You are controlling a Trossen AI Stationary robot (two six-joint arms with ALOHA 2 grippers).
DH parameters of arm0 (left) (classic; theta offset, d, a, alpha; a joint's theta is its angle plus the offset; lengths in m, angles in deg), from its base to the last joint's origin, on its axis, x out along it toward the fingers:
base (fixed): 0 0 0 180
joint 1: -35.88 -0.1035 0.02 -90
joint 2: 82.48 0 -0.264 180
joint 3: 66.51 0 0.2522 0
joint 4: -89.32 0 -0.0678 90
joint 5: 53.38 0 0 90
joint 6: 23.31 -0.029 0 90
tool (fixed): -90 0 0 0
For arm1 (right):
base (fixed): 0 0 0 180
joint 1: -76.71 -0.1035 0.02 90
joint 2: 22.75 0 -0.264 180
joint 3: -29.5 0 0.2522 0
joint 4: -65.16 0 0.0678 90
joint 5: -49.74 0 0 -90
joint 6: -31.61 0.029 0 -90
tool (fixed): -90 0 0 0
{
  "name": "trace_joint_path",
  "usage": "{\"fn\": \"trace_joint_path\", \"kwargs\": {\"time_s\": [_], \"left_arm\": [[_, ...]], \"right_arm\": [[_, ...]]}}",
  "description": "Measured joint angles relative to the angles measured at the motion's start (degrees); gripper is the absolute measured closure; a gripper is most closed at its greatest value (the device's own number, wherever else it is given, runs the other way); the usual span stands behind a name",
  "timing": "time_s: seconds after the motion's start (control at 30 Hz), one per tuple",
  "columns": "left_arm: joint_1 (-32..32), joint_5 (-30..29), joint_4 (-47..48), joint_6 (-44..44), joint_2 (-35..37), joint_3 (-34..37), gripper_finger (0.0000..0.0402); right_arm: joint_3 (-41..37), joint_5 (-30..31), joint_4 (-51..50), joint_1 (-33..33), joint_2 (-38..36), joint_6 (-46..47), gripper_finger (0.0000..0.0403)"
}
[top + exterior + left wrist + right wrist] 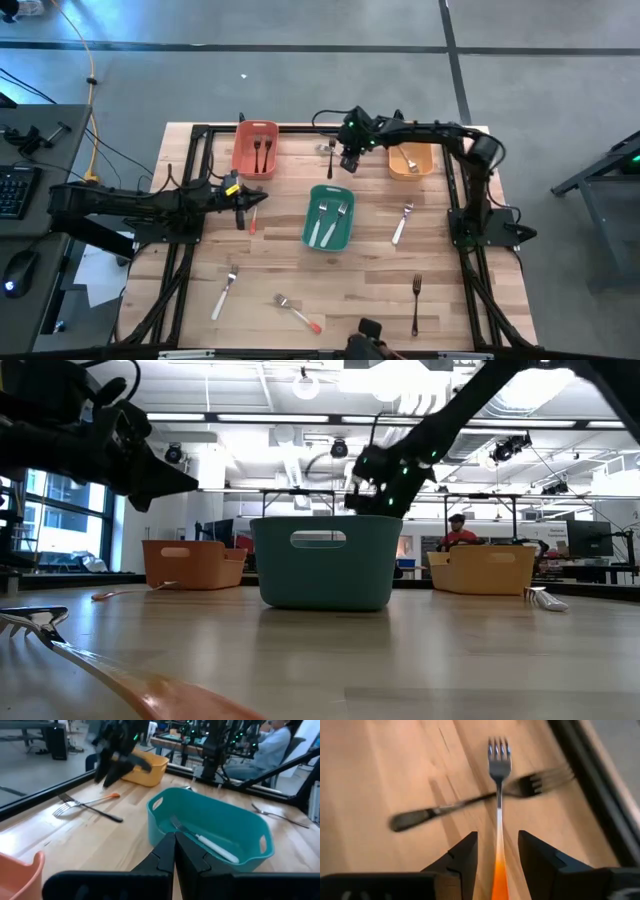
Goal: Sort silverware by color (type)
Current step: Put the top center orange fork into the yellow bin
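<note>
Orange at its handle, a fork (499, 795) lies across a dark fork (470, 802) on the worktop (360, 270) between the right claw's (497, 852) parted fingers, so it should pinch just the orange one and lift slowly, while the left claw (175, 851) waits pressed together.

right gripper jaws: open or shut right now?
Open. In the right wrist view the right gripper shows a clear gap between its fingers, with the orange-handled fork lying in that gap, crossing a dark-handled fork.
</note>
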Motion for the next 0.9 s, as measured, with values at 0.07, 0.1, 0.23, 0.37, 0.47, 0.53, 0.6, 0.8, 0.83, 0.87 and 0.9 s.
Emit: {"fn": "trace_joint_path", "kwargs": {"time_s": [0.07,0.1,0.23,0.37,0.47,0.53,0.6,0.8,0.83,0.87,0.9], "left_arm": [[0.15,0.72,-0.02,-0.55,0.24,0.0,0.0401],[0.26,0.99,0.02,-0.82,0.26,0.0,0.0401],[0.3,1.01,0.9,-0.6,0.24,0.0,0.0401],[0.28,1.01,2.23,-0.23,0.19,0.0,0.0401],[0.28,1.01,2.14,-0.23,0.21,0.0,0.0401],[0.28,1.01,2.1,-0.23,0.21,0.0,0.0401],[0.28,0.99,2.1,-0.23,0.21,0.0,0.0401],[0.28,0.99,2.08,-0.23,0.21,0.0,0.0401],[0.28,0.99,2.08,-0.23,0.21,0.0,0.0401],[0.28,0.99,2.08,-0.23,0.21,0.0,0.0401],[0.28,0.99,2.06,-0.23,0.21,0.0,0.0401]], "right_arm": [[1.17,-0.02,-0.76,0.35,2.25,-0.49,0.0277],[1.69,-0.03,-0.66,0.5,3.13,-0.52,0.0277],[2.05,0.0,-1.18,0.81,5.59,-0.61,0.0277],[2.07,0.02,-1.78,1.09,6.32,-0.65,0.0277],[2.16,0.2,-2.15,1.44,6.49,-0.46,0.0282],[2.2,0.35,-2.62,1.67,6.51,-0.46,0.0292],[2.2,0.49,-3.1,1.75,6.51,-0.43,0.0307],[2.29,0.88,-4.04,1.67,6.67,-0.22,0.0363],[2.29,0.88,-4.04,1.67,6.75,0.01,0.0374],[2.31,0.9,-4.04,1.62,6.88,0.33,0.0384],[2.31,0.91,-4.04,1.62,6.88,1.03,0.0392]]}}
